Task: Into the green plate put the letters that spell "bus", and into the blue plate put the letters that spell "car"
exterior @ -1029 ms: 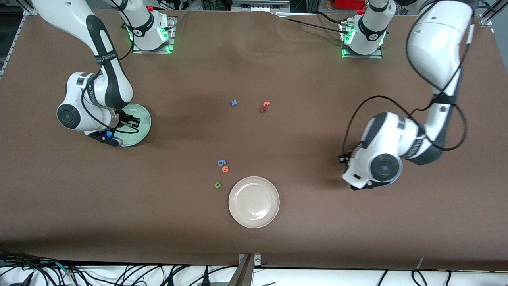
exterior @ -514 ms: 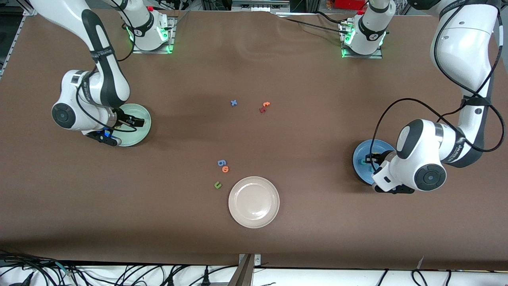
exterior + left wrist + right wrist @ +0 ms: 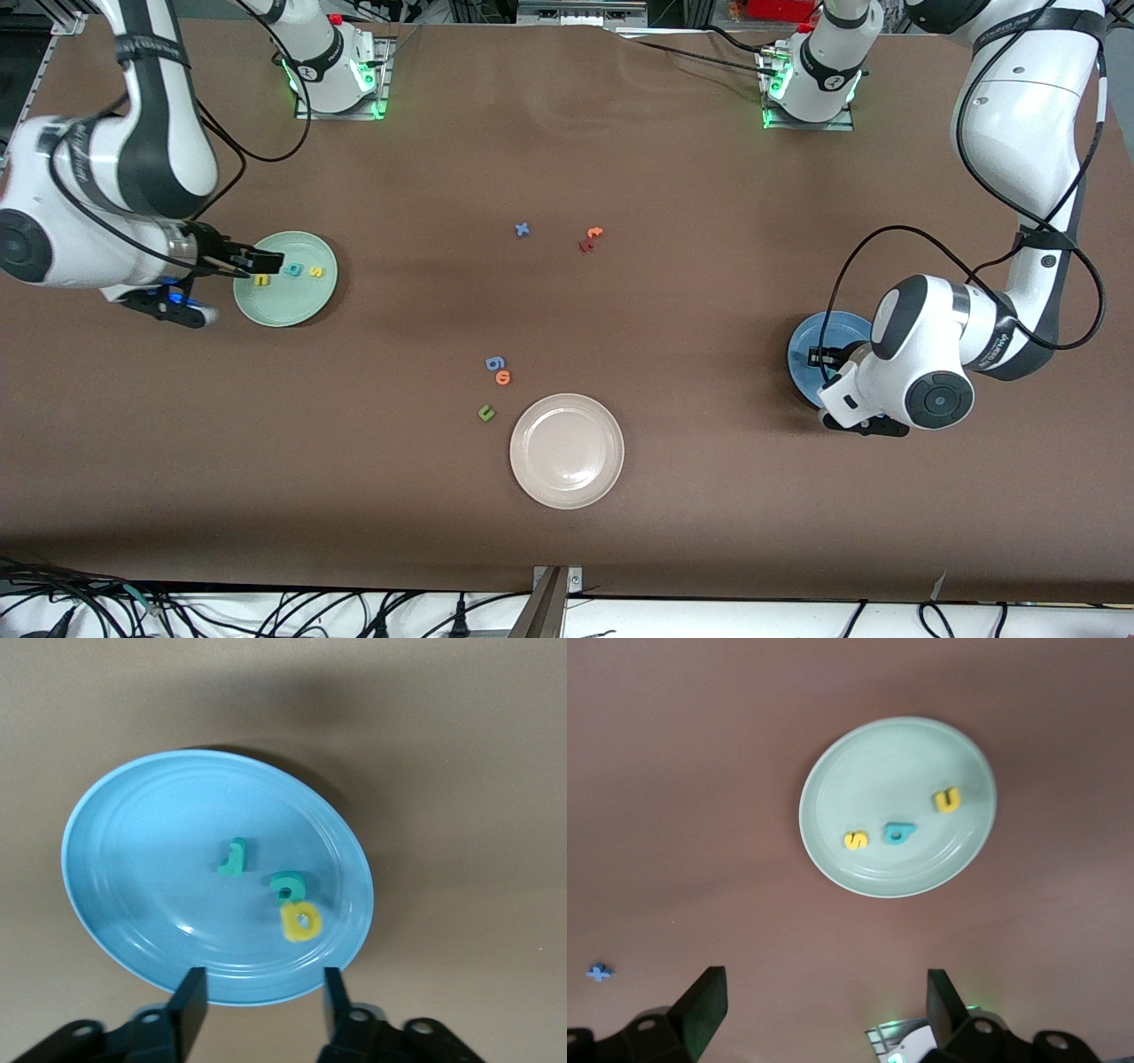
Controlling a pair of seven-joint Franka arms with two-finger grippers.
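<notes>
Plates look complete, so lift both empty, open pincers, left pincer (image 3: 257, 1005) over the blue plate (image 3: 133, 904) and right pincer (image 3: 824, 1010) by the green plate (image 3: 868, 753), straight up without nudging letters.

The green plate (image 3: 897, 753) is pale mint. Its letters are a yellow u (image 3: 947, 800), a teal b (image 3: 898, 833) and a yellow s (image 3: 856, 841). The blue plate (image 3: 133, 859) holds a teal r (image 3: 233, 858), a teal c (image 3: 287, 885) and a yellow a (image 3: 300, 921).

Three letters (image 3: 292, 271) lie in the plate (image 3: 285, 306) at the right arm's end, three more (image 3: 270, 888) in the plate (image 3: 133, 904) at the left arm's end.
</notes>
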